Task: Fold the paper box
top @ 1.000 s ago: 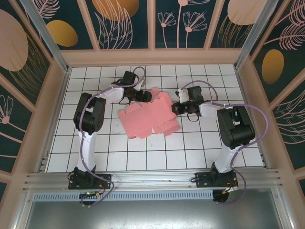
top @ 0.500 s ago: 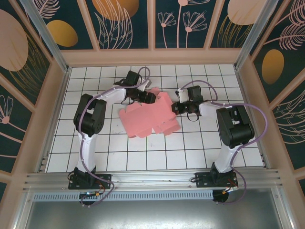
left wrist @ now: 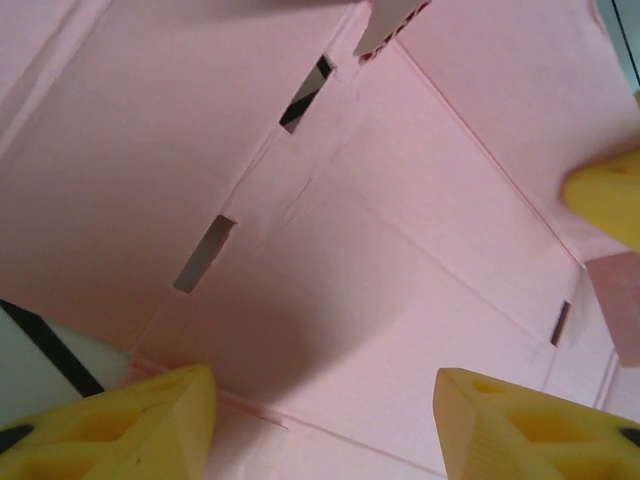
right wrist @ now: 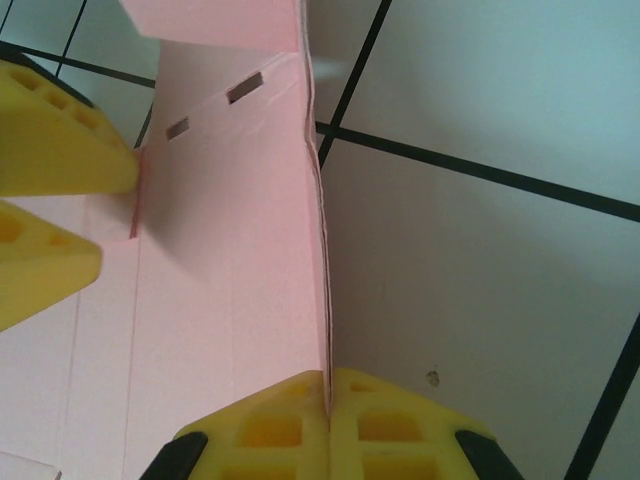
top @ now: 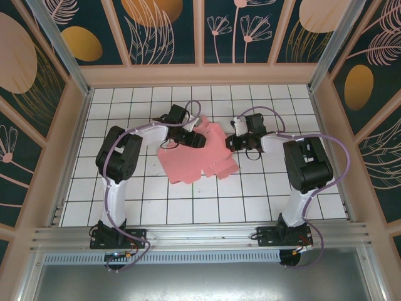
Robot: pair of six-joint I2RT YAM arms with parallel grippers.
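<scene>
The pink paper box (top: 200, 157) lies as a partly creased die-cut sheet on the white tiled floor between the arms. My left gripper (top: 198, 139) hovers over its upper left part, open, its yellow fingers (left wrist: 150, 420) spread across a pink panel (left wrist: 380, 250) with slots and creases. My right gripper (top: 231, 142) is at the sheet's right edge. In the right wrist view it (right wrist: 328, 385) is shut on a raised pink flap (right wrist: 230, 250) that stands on edge. The left gripper's yellow fingertips (right wrist: 60, 150) show at the left of that view.
White tiles with black grid lines (top: 188, 207) surround the sheet. Wooden walls with patterned panels (top: 75, 125) enclose the floor on three sides. An aluminium rail (top: 200, 235) carries both arm bases along the near edge.
My left gripper has moved right and toward me over the sheet's upper left part, its jaws narrowing. The sheet's top left flaps have shifted under it. The right gripper has kept its grip.
</scene>
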